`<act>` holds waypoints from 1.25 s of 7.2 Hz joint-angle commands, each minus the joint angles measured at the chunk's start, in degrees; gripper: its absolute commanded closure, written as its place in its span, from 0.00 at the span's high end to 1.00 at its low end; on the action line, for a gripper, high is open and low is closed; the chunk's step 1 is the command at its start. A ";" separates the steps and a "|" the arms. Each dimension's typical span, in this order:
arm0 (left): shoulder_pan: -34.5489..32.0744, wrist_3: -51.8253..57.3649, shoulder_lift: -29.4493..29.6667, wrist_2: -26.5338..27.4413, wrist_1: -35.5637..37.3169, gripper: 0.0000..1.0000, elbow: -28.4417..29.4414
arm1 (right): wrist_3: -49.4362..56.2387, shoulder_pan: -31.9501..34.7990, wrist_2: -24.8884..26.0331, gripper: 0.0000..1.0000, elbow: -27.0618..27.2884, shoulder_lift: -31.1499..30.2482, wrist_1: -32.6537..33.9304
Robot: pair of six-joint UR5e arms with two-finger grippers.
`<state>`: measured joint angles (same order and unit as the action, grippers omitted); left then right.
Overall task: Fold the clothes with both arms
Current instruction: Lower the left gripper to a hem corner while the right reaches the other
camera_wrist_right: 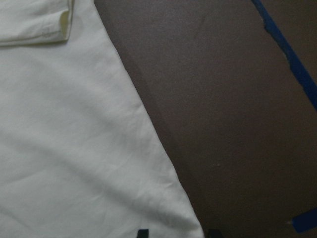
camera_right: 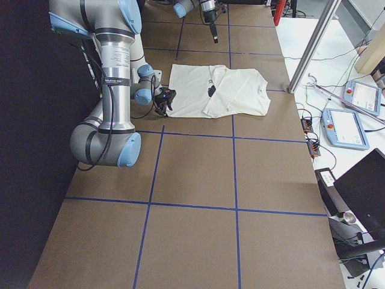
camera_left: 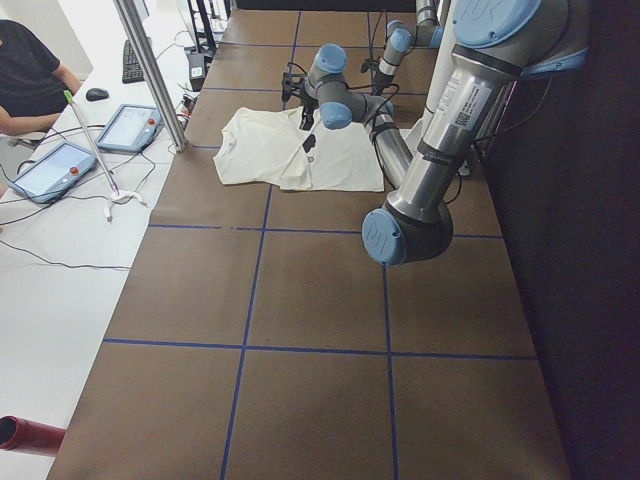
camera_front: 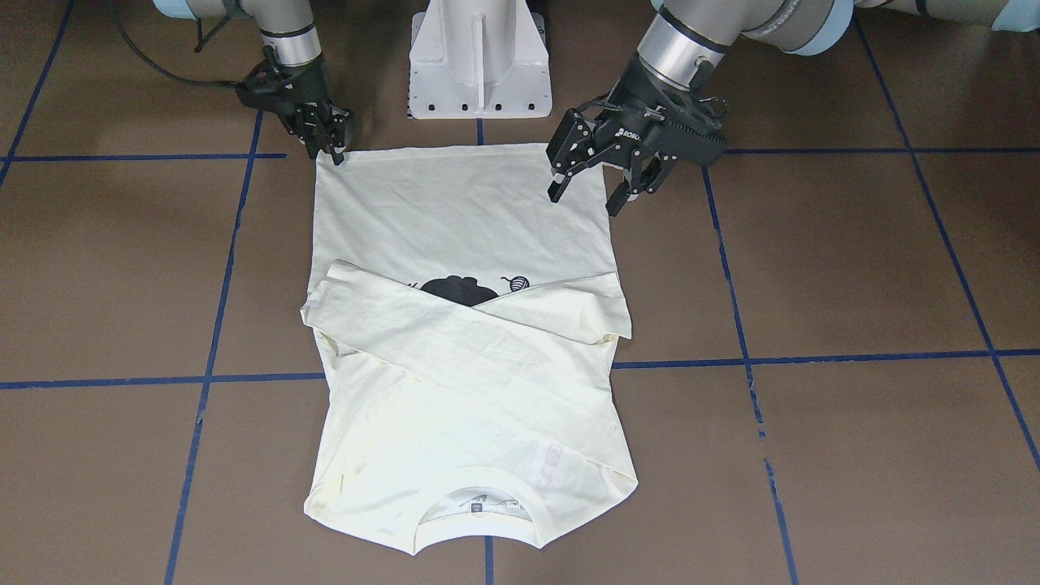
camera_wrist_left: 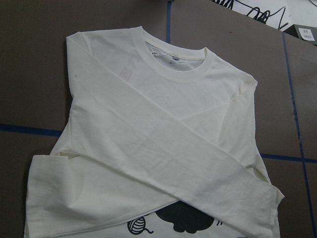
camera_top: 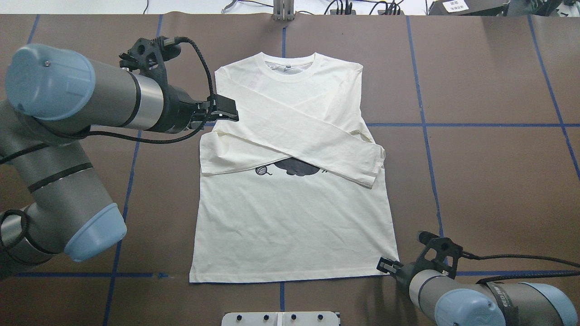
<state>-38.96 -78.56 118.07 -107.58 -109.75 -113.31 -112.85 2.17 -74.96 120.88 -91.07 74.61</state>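
Right gripper [camera_front: 335, 154]: fingertips [camera_wrist_right: 142, 232] stand slightly apart and low at the table [camera_top: 476, 181]. They straddle the near hem corner [camera_wrist_right: 195, 229], with no cloth clamped. Judged positioned to pinch that corner.

Left gripper [camera_front: 585, 203]: fingers [camera_front: 561, 183] spread wide, holding nothing. It hangs well above the cloth, and its wrist view looks down on the collar [camera_wrist_left: 173, 59]. Judged not yet lowered to the opposite hem corner.

Long-sleeve T-shirt [camera_top: 290, 226]: flat, print side up, hem toward the robot base. Both sleeves [camera_top: 299, 136] are crossed over the chest, partly covering the cat graphic [camera_top: 297, 166]. Judged ready for a hem-to-collar fold.
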 commanded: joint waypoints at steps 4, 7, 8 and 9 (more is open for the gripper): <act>0.20 -2.64 -0.11 0.00 -0.28 0.87 0.19 | 0.08 -0.94 -0.36 0.00 0.76 -1.21 0.01; 7.44 -12.10 -4.06 6.10 0.68 0.85 0.46 | 0.52 0.98 -1.32 0.00 4.97 -1.13 0.01; 13.15 -13.02 -6.07 13.55 3.81 0.83 0.28 | 0.61 1.95 -2.54 0.00 4.98 -1.04 0.01; 15.73 -13.98 -6.35 14.49 7.07 0.83 -0.24 | 0.61 2.13 -3.43 0.00 4.98 -0.78 0.01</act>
<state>-27.60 -90.96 112.76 -96.68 -106.16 -113.07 -112.29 3.70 -77.23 125.60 -92.07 74.62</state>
